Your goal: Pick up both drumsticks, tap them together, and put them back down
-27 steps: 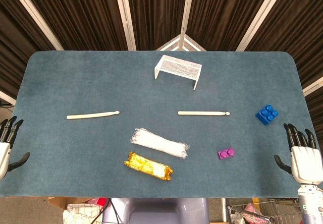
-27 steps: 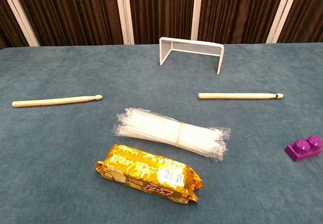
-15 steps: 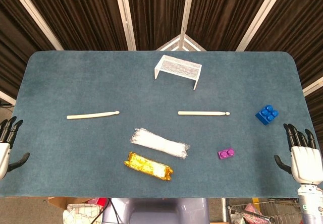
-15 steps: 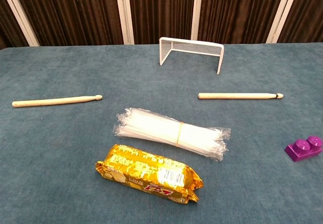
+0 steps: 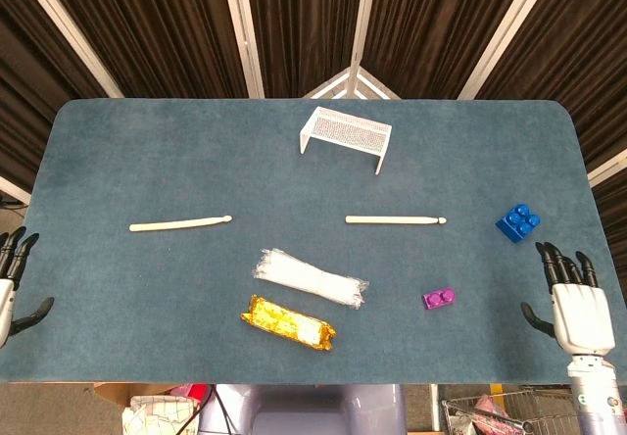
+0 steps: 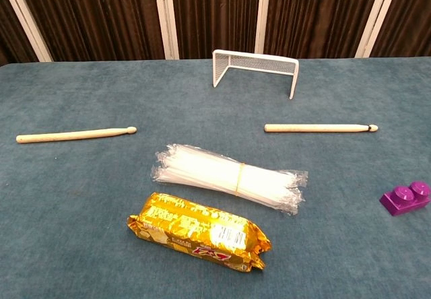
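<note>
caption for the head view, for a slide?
Both hands, left and right, open at the table edges; two drumsticks lie untouched on the table.

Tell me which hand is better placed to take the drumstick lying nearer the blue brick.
The right hand: it is open at the table's right edge, on the same side as that drumstick and the blue brick. The left hand sits at the far left edge.
</note>
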You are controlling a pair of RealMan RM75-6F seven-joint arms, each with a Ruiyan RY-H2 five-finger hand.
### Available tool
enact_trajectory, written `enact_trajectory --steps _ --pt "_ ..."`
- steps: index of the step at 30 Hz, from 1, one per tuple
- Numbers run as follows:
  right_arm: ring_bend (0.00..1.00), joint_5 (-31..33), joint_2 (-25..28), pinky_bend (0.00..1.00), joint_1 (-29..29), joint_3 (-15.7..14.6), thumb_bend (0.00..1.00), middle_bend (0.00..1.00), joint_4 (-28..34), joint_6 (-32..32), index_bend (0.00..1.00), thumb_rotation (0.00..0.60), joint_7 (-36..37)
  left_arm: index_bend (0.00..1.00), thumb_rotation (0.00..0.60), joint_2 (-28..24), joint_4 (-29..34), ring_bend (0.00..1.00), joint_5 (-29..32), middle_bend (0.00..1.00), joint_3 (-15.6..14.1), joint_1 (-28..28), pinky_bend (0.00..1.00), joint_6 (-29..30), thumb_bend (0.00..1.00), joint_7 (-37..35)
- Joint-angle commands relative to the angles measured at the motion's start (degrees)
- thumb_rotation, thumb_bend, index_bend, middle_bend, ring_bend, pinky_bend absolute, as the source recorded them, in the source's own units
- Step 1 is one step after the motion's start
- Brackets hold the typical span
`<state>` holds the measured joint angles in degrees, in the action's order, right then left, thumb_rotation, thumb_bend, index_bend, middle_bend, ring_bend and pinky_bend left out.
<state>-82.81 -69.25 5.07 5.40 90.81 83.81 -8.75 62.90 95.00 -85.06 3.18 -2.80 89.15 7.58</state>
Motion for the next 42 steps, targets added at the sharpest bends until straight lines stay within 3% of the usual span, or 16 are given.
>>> enact_trajectory --steps 1,9,16,21,29,33,42 --pt "0.19 0.08 -1.10 0.08 1.25 -0.04 0.28 0.12 -0.73 -1.88 0.10 0.600 0.18 0.00 0.600 -0.46 -0.05 0.00 0.28 0.00 0.32 0.30 0.00 0.51 0.34 -0.94" --pt "0.21 4.25 -4.32 0.08 8.53 3.96 0.28 0.17 -2.08 -11.13 0.17 0.600 -1.88 0.00 0.600 -0.66 -0.71 0.00 1.82 0.00 1.20 0.39 0.00 0.48 0.34 -2.09" --pt "0.23 14.06 -9.66 0.08 18.74 8.89 0.28 0.23 -5.88 -24.11 0.24 0.600 -8.94 0.00 0.600 0.01 -0.84 0.00 1.46 0.00 0.97 -0.03 0.00 -0.18 0.34 -0.71" --pt "0.24 20.79 -14.43 0.08 25.07 11.03 0.31 0.28 -10.91 -29.56 0.29 0.600 -15.47 0.00 0.600 0.58 -1.21 0.00 2.44 0.00 1.21 -0.44 0.00 -1.10 0.34 0.51" --pt "0.25 28.71 -21.91 0.08 32.61 11.04 0.36 0.33 -20.06 -33.54 0.34 0.600 -25.62 0.00 0.600 1.42 -2.01 0.00 4.18 0.00 1.68 -1.19 0.00 -2.71 0.34 2.07" --pt "0.25 31.50 -24.31 0.08 34.44 11.28 0.42 0.36 -23.01 -34.14 0.34 0.600 -26.74 0.00 0.600 1.79 -2.47 0.00 4.95 0.00 1.87 -1.46 0.00 -3.32 0.34 2.65" --pt "0.26 33.24 -25.81 0.08 35.75 10.07 0.44 0.38 -25.82 -33.87 0.36 0.600 -27.44 0.00 0.600 2.55 -3.21 0.00 6.40 0.00 2.08 -2.08 0.00 -4.68 0.34 4.13"
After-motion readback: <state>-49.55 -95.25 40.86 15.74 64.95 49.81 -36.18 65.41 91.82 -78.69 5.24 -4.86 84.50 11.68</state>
